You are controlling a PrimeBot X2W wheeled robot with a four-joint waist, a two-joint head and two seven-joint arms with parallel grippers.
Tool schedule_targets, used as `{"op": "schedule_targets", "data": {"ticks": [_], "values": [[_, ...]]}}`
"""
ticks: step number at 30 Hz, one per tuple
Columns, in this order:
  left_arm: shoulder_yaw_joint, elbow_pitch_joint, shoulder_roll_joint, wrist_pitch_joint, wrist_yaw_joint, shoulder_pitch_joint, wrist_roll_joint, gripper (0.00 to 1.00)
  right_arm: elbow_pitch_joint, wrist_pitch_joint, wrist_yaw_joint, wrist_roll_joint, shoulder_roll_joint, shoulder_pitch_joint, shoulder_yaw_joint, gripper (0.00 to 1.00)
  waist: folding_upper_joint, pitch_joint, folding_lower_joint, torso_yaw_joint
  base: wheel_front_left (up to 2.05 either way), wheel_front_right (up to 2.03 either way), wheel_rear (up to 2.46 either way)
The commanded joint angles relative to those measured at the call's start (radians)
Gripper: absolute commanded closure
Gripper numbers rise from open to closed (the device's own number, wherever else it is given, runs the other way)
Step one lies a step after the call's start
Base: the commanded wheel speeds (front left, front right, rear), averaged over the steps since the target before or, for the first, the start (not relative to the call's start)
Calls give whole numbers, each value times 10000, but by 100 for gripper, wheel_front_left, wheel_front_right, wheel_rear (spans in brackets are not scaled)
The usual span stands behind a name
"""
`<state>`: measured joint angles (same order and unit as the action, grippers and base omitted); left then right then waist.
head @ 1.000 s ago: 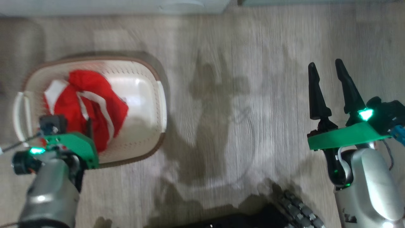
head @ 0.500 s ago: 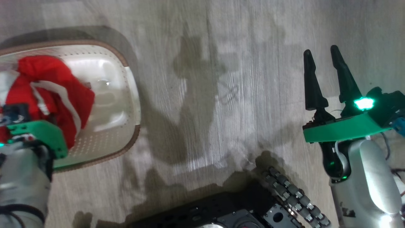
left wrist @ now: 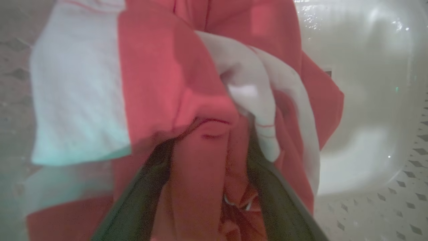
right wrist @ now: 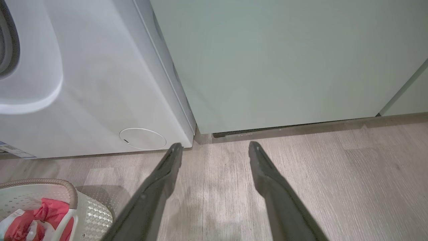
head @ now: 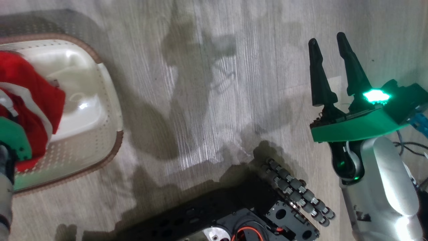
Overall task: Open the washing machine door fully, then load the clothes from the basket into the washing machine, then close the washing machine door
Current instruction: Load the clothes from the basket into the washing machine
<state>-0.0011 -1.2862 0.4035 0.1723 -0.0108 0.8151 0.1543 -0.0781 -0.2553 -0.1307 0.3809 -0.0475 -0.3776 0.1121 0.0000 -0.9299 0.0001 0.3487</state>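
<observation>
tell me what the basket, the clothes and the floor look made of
The basket: glossy cream plastic, by its sheen and punched holes; the brown rim looks woven, perhaps moulded. The clothes: soft matte red-and-white fabric, folding and creasing. The floor: pale wood-grain planks, likely laminate or vinyl.

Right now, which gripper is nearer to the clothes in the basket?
Left. The left gripper is in the basket, its open jaws astride the clothes; the right gripper hangs open over the floor, apart from the basket.
</observation>
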Motion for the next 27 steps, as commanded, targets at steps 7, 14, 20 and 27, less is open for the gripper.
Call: {"op": "schedule_targets", "data": {"ticks": [7,14,20,27], "values": [[108,-44,738,-653,256,-56,208,100,197,-65,0,205,-27,129,349,0,0,-281,-1,277,0,0,0],[48,-45,744,-788,354,-187,335,100,94,-65,0,219,-27,9,294,0,0,47,-1,209,0,0,0],[-18,-45,434,-682,317,-579,423,100,-12,-65,0,172,-27,86,230,0,0,764,-1,32,0,0,0],[31,-45,60,28,507,-1523,696,100,-226,-65,0,4,-27,314,74,0,0,2149,-1,-244,0,0,0]]}}
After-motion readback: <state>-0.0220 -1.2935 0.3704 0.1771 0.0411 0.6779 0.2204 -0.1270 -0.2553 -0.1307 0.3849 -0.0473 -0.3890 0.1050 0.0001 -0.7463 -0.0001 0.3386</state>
